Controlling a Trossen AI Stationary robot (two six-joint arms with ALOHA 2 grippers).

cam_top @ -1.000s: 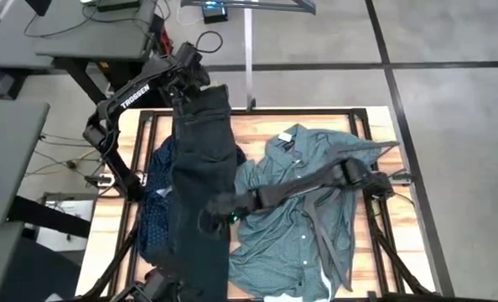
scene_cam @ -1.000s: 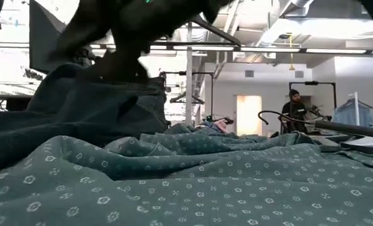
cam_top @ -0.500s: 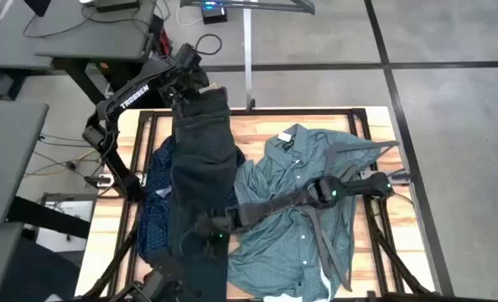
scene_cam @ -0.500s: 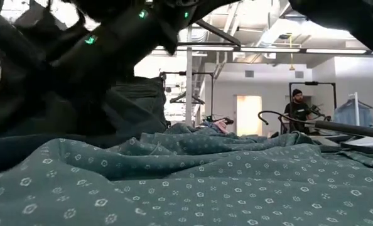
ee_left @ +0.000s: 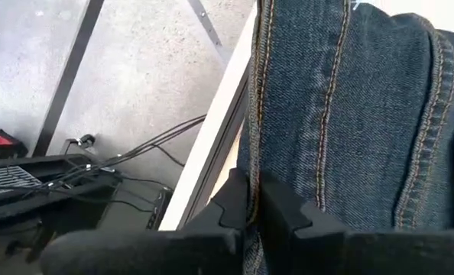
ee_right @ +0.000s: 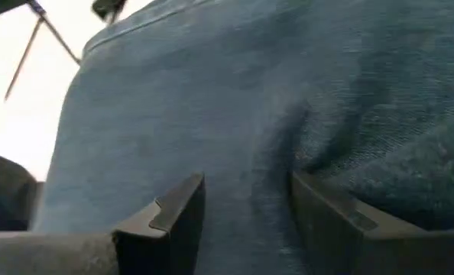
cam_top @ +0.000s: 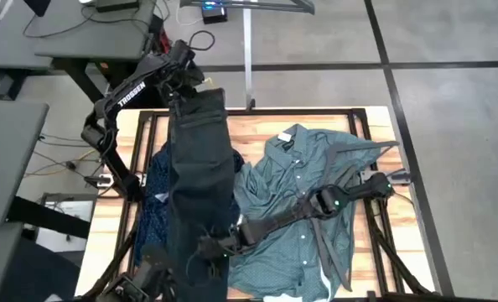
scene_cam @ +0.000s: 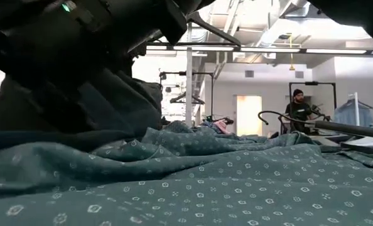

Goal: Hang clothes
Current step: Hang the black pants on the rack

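Note:
The dark jeans run in a long strip from the table's far edge to its near edge, lying partly over the navy dotted shirt. My left gripper is shut on their far end, raised above the far left corner. My right gripper is open just over the jeans' near part, with denim and a fold between its fingers. The teal shirt lies spread flat on the table's right half. My left gripper pinches a stitched side edge of the jeans at their far end between its two fingers. That end is lifted off the table and the denim runs away from the fingers toward the near edge. My right gripper's fingers straddle the denim; I cannot tell whether they touch it.
Dark hangers lie on the teal shirt under my right arm. A rack pole stands just beyond the table's far edge. Desks and cables are at the far left. A person stands far back in the room.
My right gripper has travelled along the jeans toward the table's near edge and a little to the left, staying low over the denim. The jeans' far end stays held up by my left gripper.

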